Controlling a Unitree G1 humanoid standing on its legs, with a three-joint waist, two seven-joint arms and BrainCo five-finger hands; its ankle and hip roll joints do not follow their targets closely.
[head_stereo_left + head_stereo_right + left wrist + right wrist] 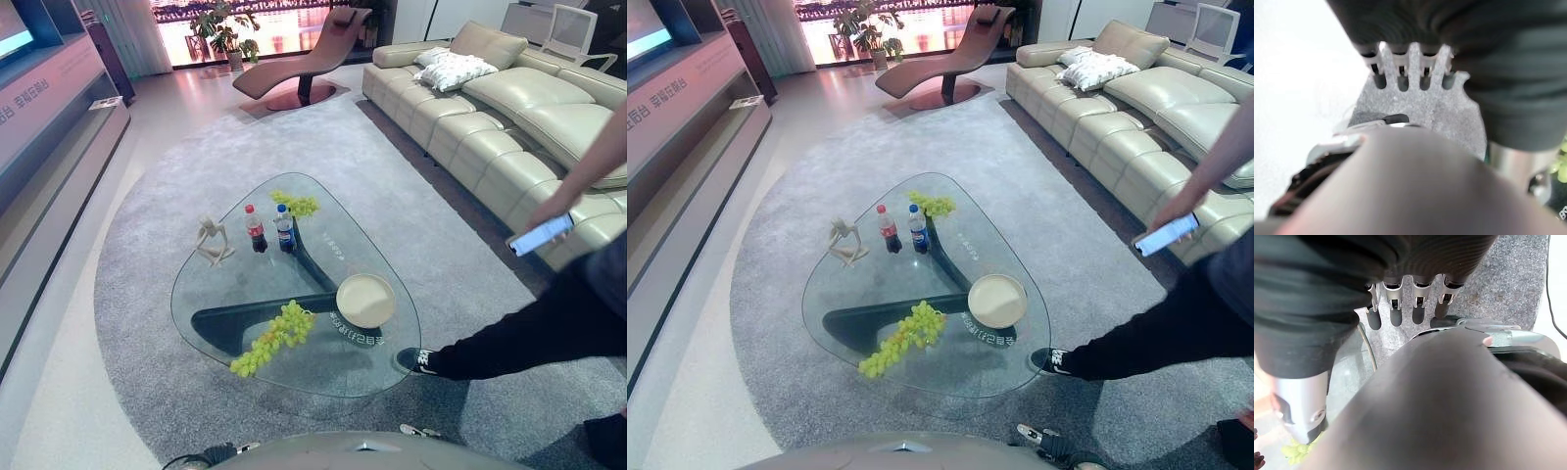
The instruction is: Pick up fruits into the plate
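Observation:
A long bunch of green grapes (pixel 275 336) lies on the near part of the glass coffee table (pixel 323 367). A smaller green bunch (pixel 296 205) rests at the table's far edge. The round cream plate (pixel 365 300) sits empty on the right side, a short way right of the long bunch. My left hand (pixel 1415 61) hangs low with straight fingers and holds nothing. My right hand (pixel 1396 308) hangs the same way, fingers straight and empty, with some green grapes (pixel 1295 450) showing past its thumb.
Two small cola bottles (pixel 255 228) (pixel 284 227) and a pale figurine (pixel 211 241) stand on the table's far half. A person holding a phone (pixel 541 235) stands at the right, one shoe (pixel 416 360) by the table edge. A cream sofa (pixel 509 108) lines the right.

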